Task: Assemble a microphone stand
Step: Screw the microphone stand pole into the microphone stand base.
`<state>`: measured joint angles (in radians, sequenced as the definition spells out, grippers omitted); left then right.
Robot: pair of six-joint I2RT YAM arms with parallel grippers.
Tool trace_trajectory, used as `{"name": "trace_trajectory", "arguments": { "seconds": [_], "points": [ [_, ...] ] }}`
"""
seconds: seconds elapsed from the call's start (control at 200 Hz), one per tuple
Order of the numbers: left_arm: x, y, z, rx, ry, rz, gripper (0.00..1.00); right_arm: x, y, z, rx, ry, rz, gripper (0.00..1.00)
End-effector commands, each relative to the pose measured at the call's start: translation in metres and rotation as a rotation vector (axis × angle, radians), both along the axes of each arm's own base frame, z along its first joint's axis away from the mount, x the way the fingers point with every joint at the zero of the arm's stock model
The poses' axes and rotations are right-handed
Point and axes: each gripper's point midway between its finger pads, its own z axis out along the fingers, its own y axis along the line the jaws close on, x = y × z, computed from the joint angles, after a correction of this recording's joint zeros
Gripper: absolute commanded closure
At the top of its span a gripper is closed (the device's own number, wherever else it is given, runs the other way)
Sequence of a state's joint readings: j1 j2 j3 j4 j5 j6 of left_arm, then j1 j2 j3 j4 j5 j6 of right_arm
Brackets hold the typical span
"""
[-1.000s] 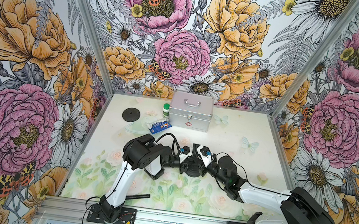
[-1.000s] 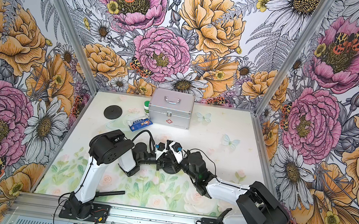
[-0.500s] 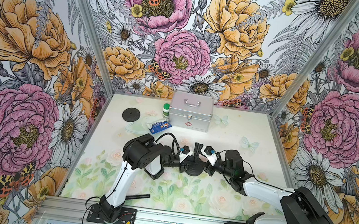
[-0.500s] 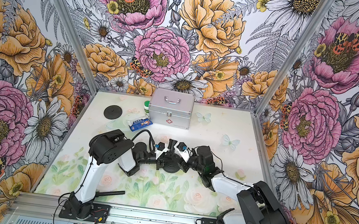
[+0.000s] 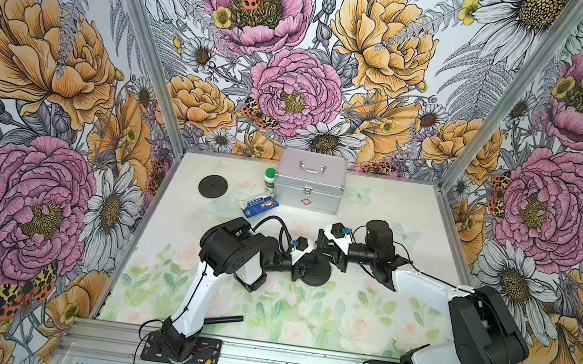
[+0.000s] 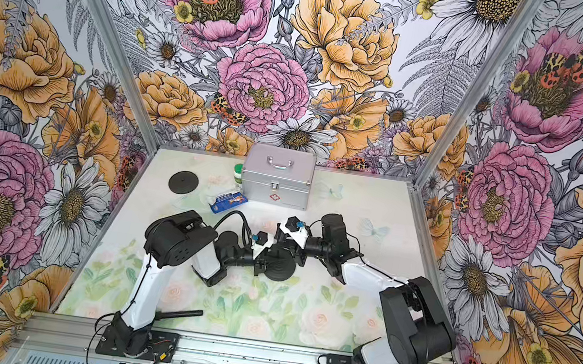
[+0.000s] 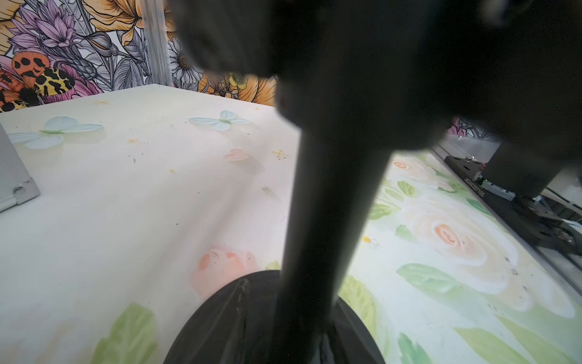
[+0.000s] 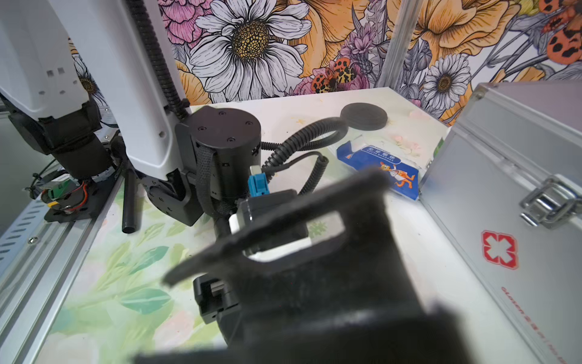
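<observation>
A black round base (image 5: 319, 276) (image 6: 279, 269) lies mid-table with a black pole (image 7: 327, 220) standing on it. In the left wrist view the base (image 7: 226, 331) fills the lower edge. My left gripper (image 5: 303, 267) (image 6: 263, 262) lies low at the base's left side, shut on the pole near its foot. My right gripper (image 5: 324, 251) (image 6: 283, 245) reaches in from the right over the pole's top. It is shut on a black microphone clip (image 8: 346, 283), which shows blurred and close in the right wrist view. Its fingertips are hidden.
A second black disc (image 5: 212, 186) lies at the back left. A loose black rod (image 5: 224, 320) rests at the front by the left arm's foot. A silver case (image 5: 308, 189), a green-capped bottle (image 5: 269, 177) and a blue packet (image 5: 259, 205) sit at the back.
The right arm's wrist has swung from the front side toward the back while its gripper stayed at the pole's top. The left arm and the base have not moved.
</observation>
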<state>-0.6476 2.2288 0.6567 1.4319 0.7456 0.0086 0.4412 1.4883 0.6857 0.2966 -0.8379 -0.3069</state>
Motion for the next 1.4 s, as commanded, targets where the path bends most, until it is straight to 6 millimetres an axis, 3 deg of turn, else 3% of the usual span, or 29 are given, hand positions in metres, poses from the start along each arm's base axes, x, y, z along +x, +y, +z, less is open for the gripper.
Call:
{"name": "trace_trajectory", "arguments": {
  "seconds": [0.0,0.1,0.185,0.26,0.365,0.445,0.51,0.575,0.655,0.871,1.106,1.396],
  "points": [
    [-0.003,0.0,-0.017,0.033,0.037,0.0,0.65,0.014,-0.015,-0.023,-0.078,0.08,-0.174,0.89],
    [-0.004,-0.001,-0.018,0.034,0.036,-0.003,0.65,0.023,-0.023,-0.036,-0.097,0.091,-0.371,0.95],
    [-0.002,0.0,-0.017,0.033,0.035,0.006,0.65,0.034,-0.044,-0.037,-0.079,0.051,-0.69,0.98],
    [-0.003,-0.001,-0.018,0.034,0.04,0.005,0.65,0.033,-0.066,-0.037,-0.028,0.041,-0.955,1.0],
    [-0.004,-0.001,-0.018,0.035,0.034,-0.001,0.65,0.023,-0.061,-0.037,-0.034,0.016,-0.985,1.0],
    [-0.003,-0.001,-0.017,0.032,0.033,0.004,0.65,0.015,-0.043,-0.036,-0.074,-0.005,-0.889,0.99],
    [-0.005,-0.001,-0.017,0.033,0.035,-0.001,0.65,0.007,-0.022,-0.032,-0.102,-0.047,-0.735,0.73],
    [-0.007,-0.002,-0.018,0.036,0.028,-0.006,0.65,-0.014,0.001,-0.031,-0.14,-0.096,-0.508,0.65],
    [-0.006,-0.001,-0.016,0.036,0.02,-0.004,0.65,-0.04,0.015,-0.031,-0.155,-0.131,-0.3,0.61],
    [-0.009,-0.002,-0.016,0.039,0.013,-0.009,0.64,-0.034,-0.013,-0.019,-0.07,-0.058,-0.163,0.55],
    [-0.01,-0.004,-0.013,0.034,0.007,-0.014,0.65,-0.035,-0.011,-0.023,-0.106,0.048,0.075,0.56],
    [-0.01,-0.005,-0.01,0.031,-0.005,-0.015,0.64,-0.012,-0.004,-0.003,-0.061,0.036,0.122,0.57]
  ]
}}
